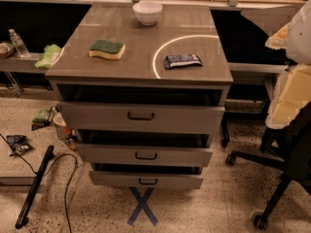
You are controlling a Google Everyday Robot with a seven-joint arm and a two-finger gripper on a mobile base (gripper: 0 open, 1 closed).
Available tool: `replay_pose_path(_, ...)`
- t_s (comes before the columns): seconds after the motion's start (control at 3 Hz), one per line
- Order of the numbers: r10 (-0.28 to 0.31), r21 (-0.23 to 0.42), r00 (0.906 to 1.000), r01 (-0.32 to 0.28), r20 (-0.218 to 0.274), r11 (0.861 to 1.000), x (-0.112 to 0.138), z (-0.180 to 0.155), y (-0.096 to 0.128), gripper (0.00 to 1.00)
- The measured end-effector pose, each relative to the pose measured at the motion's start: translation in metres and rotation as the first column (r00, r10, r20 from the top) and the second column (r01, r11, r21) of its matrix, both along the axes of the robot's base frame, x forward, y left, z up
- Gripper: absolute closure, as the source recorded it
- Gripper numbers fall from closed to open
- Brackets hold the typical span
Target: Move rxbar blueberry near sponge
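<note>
The rxbar blueberry (182,60), a flat dark blue bar with pale print, lies on the right part of the grey cabinet top (146,38). The sponge (107,49), yellow with a dark green top, lies on the left part of the same top, well apart from the bar. My gripper is in view. It shows pale and blurred at the right edge.
A white bowl (147,12) stands at the back of the top. Three drawers (141,116) below stand partly open. A light green cloth (48,56) and a water bottle (18,42) sit on a shelf at left. An office chair (272,164) stands at right. Bags and a cable (34,186) lie on the floor.
</note>
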State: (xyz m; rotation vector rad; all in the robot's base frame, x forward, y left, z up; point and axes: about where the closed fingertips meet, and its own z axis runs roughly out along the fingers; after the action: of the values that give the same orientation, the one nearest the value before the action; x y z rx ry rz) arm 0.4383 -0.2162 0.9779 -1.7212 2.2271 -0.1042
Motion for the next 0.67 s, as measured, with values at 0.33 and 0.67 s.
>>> replay_pose_path(0.33, 0.000, 0.000, 1.0000, 0.000, 0.000, 1.000, 0.000, 0.000, 0.000, 0.00)
replay_pose_path(0.67, 0.042, 0.087, 0.9984, -0.045, 0.039, 0.995, 0.037, 0.000, 0.006, 0.00)
